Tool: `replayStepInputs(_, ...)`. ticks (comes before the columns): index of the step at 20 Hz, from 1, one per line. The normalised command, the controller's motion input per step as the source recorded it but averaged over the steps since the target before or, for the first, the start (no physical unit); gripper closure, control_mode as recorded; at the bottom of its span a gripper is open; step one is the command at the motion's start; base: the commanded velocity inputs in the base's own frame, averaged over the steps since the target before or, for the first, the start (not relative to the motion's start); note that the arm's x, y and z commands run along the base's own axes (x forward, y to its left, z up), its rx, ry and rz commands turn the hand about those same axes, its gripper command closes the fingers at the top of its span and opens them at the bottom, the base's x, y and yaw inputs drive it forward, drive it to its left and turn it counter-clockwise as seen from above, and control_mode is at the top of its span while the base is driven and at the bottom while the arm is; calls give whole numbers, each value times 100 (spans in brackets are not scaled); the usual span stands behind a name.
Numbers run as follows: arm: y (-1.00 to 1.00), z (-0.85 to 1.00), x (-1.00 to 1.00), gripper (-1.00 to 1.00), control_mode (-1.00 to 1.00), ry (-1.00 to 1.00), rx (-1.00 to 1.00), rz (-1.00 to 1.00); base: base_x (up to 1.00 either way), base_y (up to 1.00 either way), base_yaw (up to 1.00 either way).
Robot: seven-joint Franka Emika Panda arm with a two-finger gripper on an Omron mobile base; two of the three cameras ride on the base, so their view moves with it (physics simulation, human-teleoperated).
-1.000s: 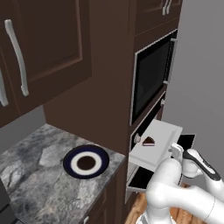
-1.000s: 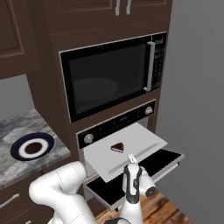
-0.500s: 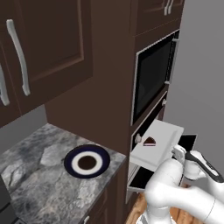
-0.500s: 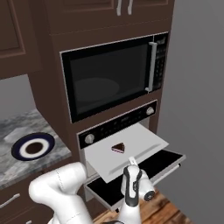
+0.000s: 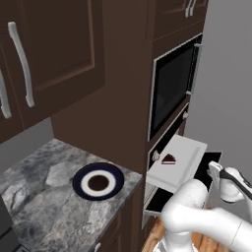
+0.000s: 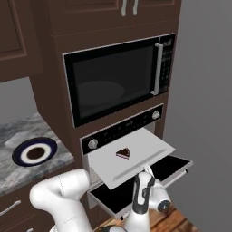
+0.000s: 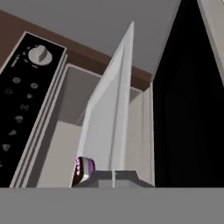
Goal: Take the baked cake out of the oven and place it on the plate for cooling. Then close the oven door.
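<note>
The baked cake (image 6: 122, 153) (image 5: 169, 158), a small dark wedge, lies on a pale tray (image 6: 140, 161) (image 5: 187, 155) drawn out of the oven (image 6: 122, 129). Below the tray the oven door (image 6: 176, 165) (image 5: 158, 201) hangs open. My gripper (image 6: 147, 171) (image 5: 214, 170) is just off the tray's front edge, shut on nothing. In the hand view the tray (image 7: 109, 122) runs edge-on up from my gripper (image 7: 113, 177), with the cake (image 7: 84, 168) low beside it. The plate (image 5: 78, 181) (image 6: 19, 153) rests bare on the counter to the left.
A black-glass microwave (image 6: 113, 77) (image 5: 170, 88) sits right above the oven. The marble counter (image 5: 44, 211) (image 6: 18, 176) carries the plate, under dark wood cabinets (image 5: 54, 44). A grey wall (image 6: 204, 90) stands to the right, wood floor (image 6: 181, 222) below.
My gripper has backed slightly away from the tray's front edge and its jaws have closed. Cake, tray, plate and door stay where they were.
</note>
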Motion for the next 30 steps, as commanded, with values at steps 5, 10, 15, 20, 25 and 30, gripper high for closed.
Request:
replayStepInputs(5, -48, 88, -7, 100, -100, 20, -5, 0, 0, 0, 0)
replayStepInputs(10, -1, 82, 0, -100, -100, 40, -28, 0, 0, 0, 0)
replayStepInputs(15, 13, 51, 1, -100, -100, 36, -36, 1, 0, 0, 0)
replayStepInputs(20, 5, 38, 0, -100, -100, 37, -29, 17, 0, 0, 0)
replayStepInputs(25, 0, 18, -3, -100, -100, 36, -19, 33, 0, 0, 0)
replayStepInputs(30, -9, 22, -19, -100, -100, 23, -5, 46, 0, 0, 0)
